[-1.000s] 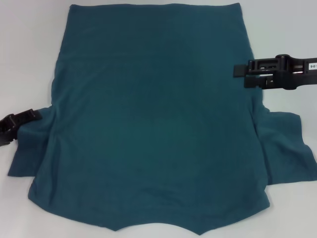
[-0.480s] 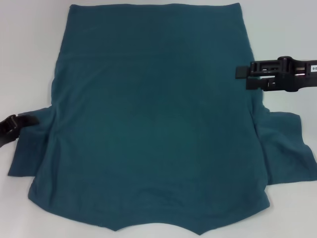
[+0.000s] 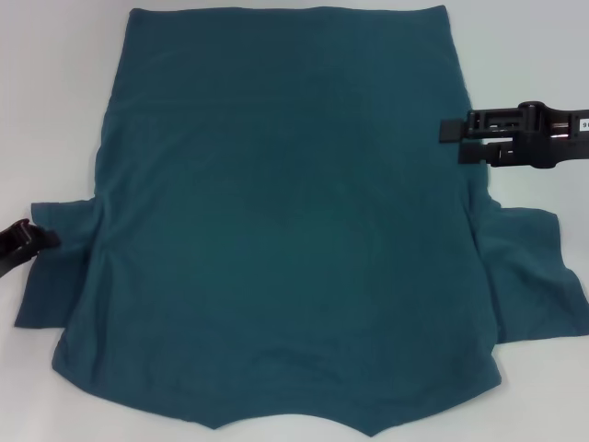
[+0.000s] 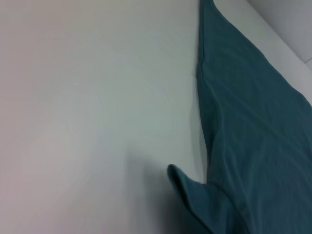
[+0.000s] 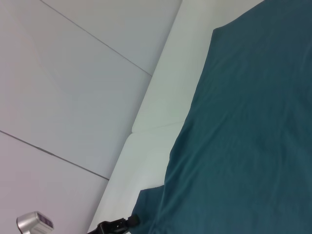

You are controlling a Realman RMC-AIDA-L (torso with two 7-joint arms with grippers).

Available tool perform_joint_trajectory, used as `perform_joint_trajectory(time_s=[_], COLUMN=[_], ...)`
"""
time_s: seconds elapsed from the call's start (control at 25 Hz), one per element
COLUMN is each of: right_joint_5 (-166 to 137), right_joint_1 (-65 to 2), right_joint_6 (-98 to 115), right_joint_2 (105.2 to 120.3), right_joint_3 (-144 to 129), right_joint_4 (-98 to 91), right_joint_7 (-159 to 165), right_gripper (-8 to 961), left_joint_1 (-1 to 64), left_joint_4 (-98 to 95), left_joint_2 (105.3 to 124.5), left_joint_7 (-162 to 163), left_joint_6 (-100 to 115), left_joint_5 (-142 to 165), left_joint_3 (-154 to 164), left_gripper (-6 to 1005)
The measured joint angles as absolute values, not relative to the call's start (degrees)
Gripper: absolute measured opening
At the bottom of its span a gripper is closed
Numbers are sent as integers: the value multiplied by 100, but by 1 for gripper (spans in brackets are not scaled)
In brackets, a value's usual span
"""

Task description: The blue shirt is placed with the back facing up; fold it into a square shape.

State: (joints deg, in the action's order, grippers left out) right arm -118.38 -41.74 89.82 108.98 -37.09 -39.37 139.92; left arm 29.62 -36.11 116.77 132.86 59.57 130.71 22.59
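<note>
The blue shirt (image 3: 285, 221) lies spread flat on the white table (image 3: 55, 110) with its plain side up, and it fills most of the head view. Nearest to the robot is the collar end, where the edge makes a shallow curved notch between two points at the bottom of the view. A little farther, the two short sleeves stick out to the sides: the left sleeve (image 3: 55, 276) lies flat on the table, and the right sleeve (image 3: 538, 276) reaches almost to the edge of the view. The left gripper (image 3: 41, 239) is low at the outer edge of the left sleeve, at the far corner of it, just touching or just beside the cloth; I cannot tell if its fingers are spread or closed, because only a small dark part shows. In the left wrist view the sleeve corner (image 4: 187, 187) is a little raised from the table (image 4: 87, 107), and the long side edge of the shirt (image 4: 253, 122) runs away from it. Farther on, the right gripper (image 3: 451, 132) hangs at the right side edge of the shirt body, its tip over the cloth; its state also cannot be seen clearly. Farthest away, the straight hem (image 3: 285, 11) lies across the table.
</note>
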Motion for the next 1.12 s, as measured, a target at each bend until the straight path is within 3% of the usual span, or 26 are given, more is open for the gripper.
perform_joint_trajectory(time_s=[0.28, 0.76, 1.12], right_joint_5=[-11838, -11839, -11839], right_joint_1=[-4175, -4157, -4147], right_joint_6=[8983, 8983, 8977], right_joint_2=[10898, 10898, 10892], right_joint_3=[-3708, -3701, -3691], right_joint_4=[-3937, -3937, -3937], right_joint_7=[13992, 13992, 13992], right_gripper=[757, 757, 758], left_joint_1=[2955, 3147, 3519], left_joint_4=[-3928, -4774, -4857], left_joint_2=[11678, 11664, 11500], left_joint_7=[13137, 13111, 13184], left_joint_6=[6030, 6048, 5988], left_joint_5=[13225, 14229, 15132], left_joint_3=[2537, 3386, 3385], left_gripper=[1, 0, 1])
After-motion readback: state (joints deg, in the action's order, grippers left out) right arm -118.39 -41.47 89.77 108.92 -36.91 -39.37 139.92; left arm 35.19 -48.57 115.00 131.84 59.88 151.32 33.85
